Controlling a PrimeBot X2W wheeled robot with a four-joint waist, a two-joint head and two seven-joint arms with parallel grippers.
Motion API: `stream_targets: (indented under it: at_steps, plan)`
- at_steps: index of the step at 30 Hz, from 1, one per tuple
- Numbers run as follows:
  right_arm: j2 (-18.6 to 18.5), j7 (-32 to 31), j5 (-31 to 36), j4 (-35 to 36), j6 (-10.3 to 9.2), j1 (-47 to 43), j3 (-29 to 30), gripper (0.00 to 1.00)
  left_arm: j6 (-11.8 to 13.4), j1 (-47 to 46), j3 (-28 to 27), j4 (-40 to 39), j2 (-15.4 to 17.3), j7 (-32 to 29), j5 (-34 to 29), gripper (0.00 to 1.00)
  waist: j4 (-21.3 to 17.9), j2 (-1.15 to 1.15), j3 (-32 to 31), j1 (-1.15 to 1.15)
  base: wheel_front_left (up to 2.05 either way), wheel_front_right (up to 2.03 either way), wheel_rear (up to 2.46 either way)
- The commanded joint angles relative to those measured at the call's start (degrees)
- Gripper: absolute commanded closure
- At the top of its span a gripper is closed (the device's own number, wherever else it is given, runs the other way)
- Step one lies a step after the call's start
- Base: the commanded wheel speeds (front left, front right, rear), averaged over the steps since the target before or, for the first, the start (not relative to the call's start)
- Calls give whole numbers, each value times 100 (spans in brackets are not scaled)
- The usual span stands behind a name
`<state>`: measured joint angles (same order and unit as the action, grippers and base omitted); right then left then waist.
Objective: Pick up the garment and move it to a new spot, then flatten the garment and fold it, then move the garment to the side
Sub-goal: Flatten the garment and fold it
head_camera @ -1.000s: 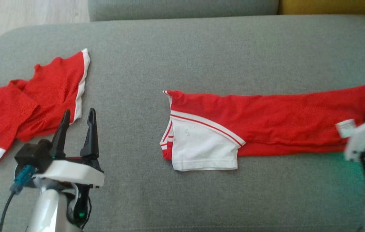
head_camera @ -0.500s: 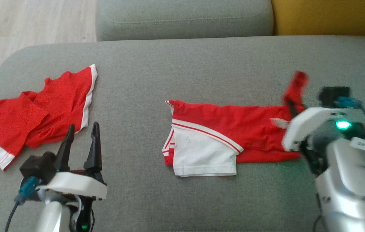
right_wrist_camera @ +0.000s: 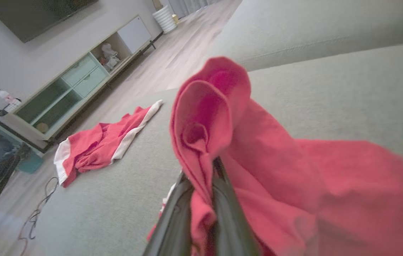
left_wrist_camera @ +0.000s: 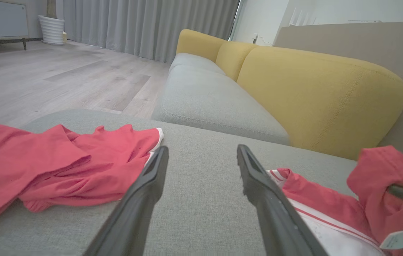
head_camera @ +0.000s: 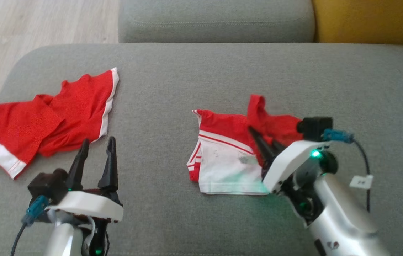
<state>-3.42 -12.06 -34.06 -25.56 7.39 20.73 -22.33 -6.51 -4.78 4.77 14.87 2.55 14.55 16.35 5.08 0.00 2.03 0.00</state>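
The garment (head_camera: 222, 165), a red shirt with a white sleeve and striped trim, lies in the middle of the grey seat (head_camera: 187, 81). My right gripper (head_camera: 260, 136) is shut on its red far end, which is held bunched up above the sleeve part. In the right wrist view that red cloth (right_wrist_camera: 276, 160) stands pinched between the right gripper (right_wrist_camera: 203, 177) fingers and rises in a loop past them. My left gripper (head_camera: 98, 142) stands open and empty at the lower left, clear of any cloth. In the left wrist view the left gripper (left_wrist_camera: 202, 151) points between both red pieces.
A second red garment (head_camera: 44, 121) with white trim lies crumpled at the seat's left end, just beyond my left fingers. A grey cushion (head_camera: 215, 21) and a yellow cushion (head_camera: 372, 21) lie behind. Wooden floor (head_camera: 27, 25) shows past the seat's rounded left edge.
My right gripper has swept left with the garment's right end, doubling the long red body back over itself. The camera has shifted too. The left gripper has stayed open.
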Motion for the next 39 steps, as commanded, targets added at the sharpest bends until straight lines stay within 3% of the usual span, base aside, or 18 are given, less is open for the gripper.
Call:
stream_targets:
  at_steps: [1, 13, 14, 15, 24, 31, 35, 39]
  plan:
    - [54, 162, -134, 89, 10, 355, -210, 100, 30, -163, -156, -198, 33, 45, 41, 0, 55, 0, 45, 0, 0, 0, 0]
    - [54, 1220, -1150, -1334, 10, 956, -1472, 100, 50, -274, 13, -90, 33, 45, 173, 0, 392, 0, 264, 0, 0, 0, 0]
    - [54, 1278, -1209, -1419, 10, 998, -1568, 84, 50, -278, 7, -81, 33, 45, 174, 0, 403, 0, 268, 0, 0, 0, 0]
    - [54, 1318, -1274, -1492, 10, 1029, -1669, 0, 49, -281, -1, -72, 33, 45, 175, 0, 412, 0, 270, 0, 0, 0, 0]
    - [54, 1446, -2352, -1313, 10, 1110, -2579, 0, 73, -270, 6, -14, 33, 45, 209, 0, 375, 0, 228, 0, 0, 0, 0]
    - [54, 1768, -3037, -1440, 10, 1543, -2866, 0, 97, -245, -31, -35, 33, 45, 214, 0, 188, 0, 153, 0, 0, 0, 0]
    - [54, 2017, -2992, -1724, 10, 2004, -2887, 0, 100, -218, -71, -63, 33, 45, 195, 0, 62, 0, 97, 0, 0, 0, 0]
    - [54, 2318, -2306, -2342, 10, 2532, -2801, 0, 110, -185, -126, -130, 32, 45, 190, 0, -79, 0, 57, 0, 0, 0, 0]
